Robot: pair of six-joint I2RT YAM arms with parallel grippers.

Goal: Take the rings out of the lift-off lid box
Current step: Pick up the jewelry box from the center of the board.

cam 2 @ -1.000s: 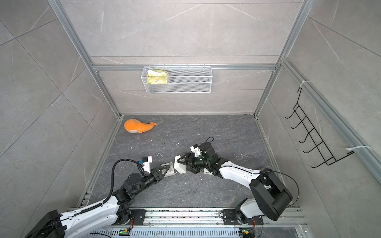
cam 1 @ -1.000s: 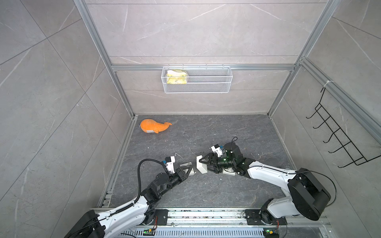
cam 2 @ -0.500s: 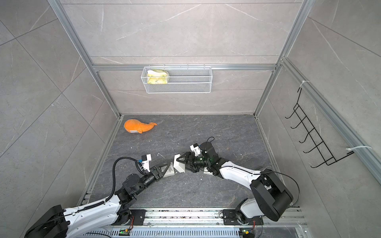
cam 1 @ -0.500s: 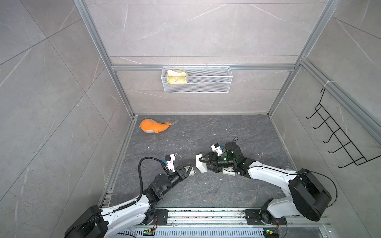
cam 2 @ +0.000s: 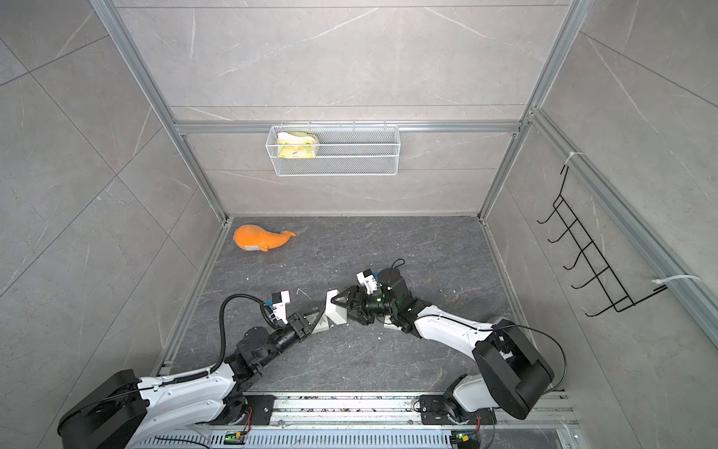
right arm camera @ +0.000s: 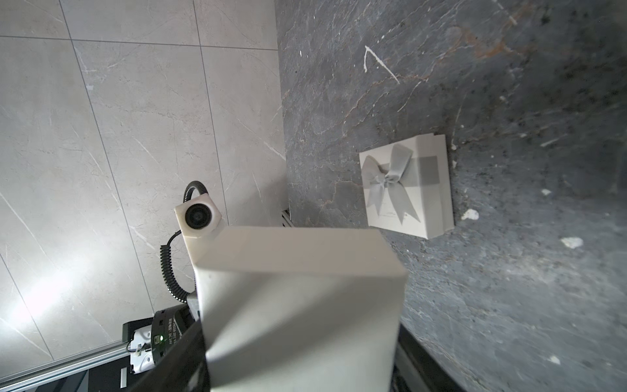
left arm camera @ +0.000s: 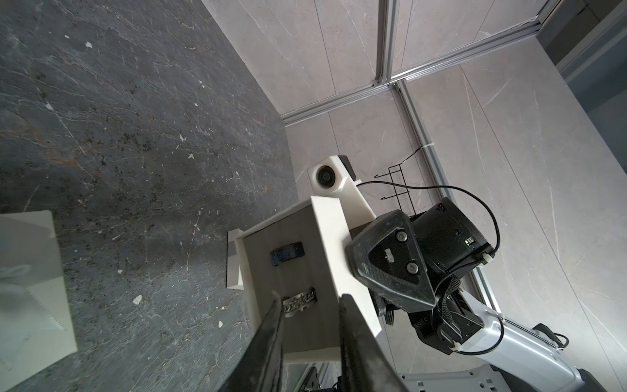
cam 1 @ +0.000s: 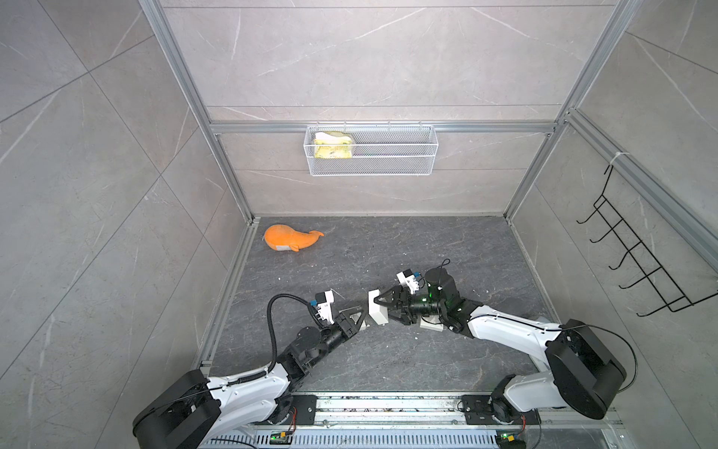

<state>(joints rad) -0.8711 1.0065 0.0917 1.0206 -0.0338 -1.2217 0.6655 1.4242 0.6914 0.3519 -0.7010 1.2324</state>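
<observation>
1. The right gripper (cam 1: pixel 385 310) clamps the box (cam 1: pixel 377 313) from its 3 o'clock, near the middle of the floor (cam 1: pixel 349 252). The box is tipped so its opening faces the left gripper (left arm camera: pixel 310 300) at 9 o'clock. A weak squeeze on the smooth walls could let it twist or drop
2. Two rings show, wedged in the foam (left arm camera: pixel 291 227): a black ring (left arm camera: pixel 286 253) and a chain ring (left arm camera: pixel 302 302). I see no third
3. The left jaws stand narrowly apart, clamping nothing. The chain ring sits between the tips, against one finger (left arm camera: pixel 271 325). Closing off-centre could flick it to the floor
4. A hard pull could drag the foam out or wrench the box free
</observation>
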